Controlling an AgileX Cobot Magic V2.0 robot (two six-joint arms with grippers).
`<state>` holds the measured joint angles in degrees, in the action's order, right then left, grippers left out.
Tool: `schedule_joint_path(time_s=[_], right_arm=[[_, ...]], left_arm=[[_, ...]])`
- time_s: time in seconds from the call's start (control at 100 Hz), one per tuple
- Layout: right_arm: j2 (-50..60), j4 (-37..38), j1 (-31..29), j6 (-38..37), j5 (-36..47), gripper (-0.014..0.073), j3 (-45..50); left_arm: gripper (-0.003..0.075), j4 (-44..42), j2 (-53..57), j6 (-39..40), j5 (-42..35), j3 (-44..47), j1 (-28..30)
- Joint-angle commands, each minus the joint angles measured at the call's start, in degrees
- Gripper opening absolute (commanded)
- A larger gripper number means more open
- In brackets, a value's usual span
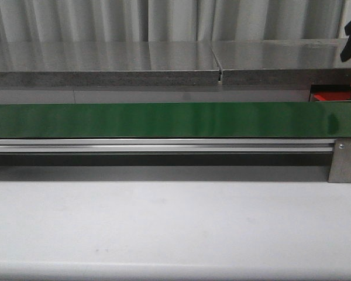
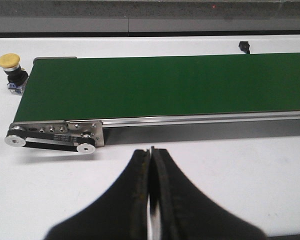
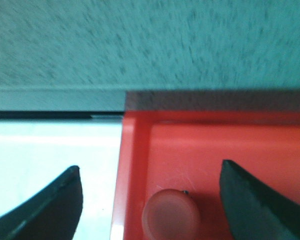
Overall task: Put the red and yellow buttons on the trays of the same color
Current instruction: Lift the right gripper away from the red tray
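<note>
No readable writing anywhere. Left gripper (image 2: pixel 151 155) has its fingers pressed together, empty, over bare white table (image 1: pixel 164 222) just short of the green conveyor belt (image 1: pixel 164 119). Belt runs left-right, nothing on it. Yellow button (image 2: pixel 10 67) stands upright, cap up, just off the belt's end roller. Right gripper (image 3: pixel 150 200) spread wide over the red tray (image 3: pixel 225 150), red button (image 3: pixel 171 215) cap-up inside near the tray's rim, between the fingers, untouched. Grey wall behind.
</note>
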<state>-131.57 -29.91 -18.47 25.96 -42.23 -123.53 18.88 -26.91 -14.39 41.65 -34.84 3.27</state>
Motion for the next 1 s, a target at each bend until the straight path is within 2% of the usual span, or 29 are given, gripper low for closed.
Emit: schedule_joint_path(time_s=[0.0, 0.2, 0.63, 0.79, 0.99], right_arm=[[8.22, 1.14, 0.07, 0.22, 0.71, 0.0566, -2.68], [15.87, 10.42, 2.33, 0.22, -2.5, 0.0566, -2.68], [30.01, 11.7, 4.64, -2.12, -15.36, 0.0566, -0.19], [37.69, 11.78, 4.64, -2.39, -14.14, 0.0566, 9.75], [51.21, 11.78, 4.64, -2.33, -4.85, 0.0566, 31.07]], left_arm=[[-0.002, 1.3, -0.17, 0.11, -3.77, -1.38, -0.49], [-0.002, 1.3, -0.17, 0.11, -3.77, -1.38, -0.49], [-0.002, 1.3, -0.17, 0.11, -3.77, -1.38, -0.49], [-0.002, 1.3, -0.17, 0.11, -3.77, -1.38, -0.49], [-0.002, 1.3, -0.17, 0.11, -3.77, -1.38, -0.49]])
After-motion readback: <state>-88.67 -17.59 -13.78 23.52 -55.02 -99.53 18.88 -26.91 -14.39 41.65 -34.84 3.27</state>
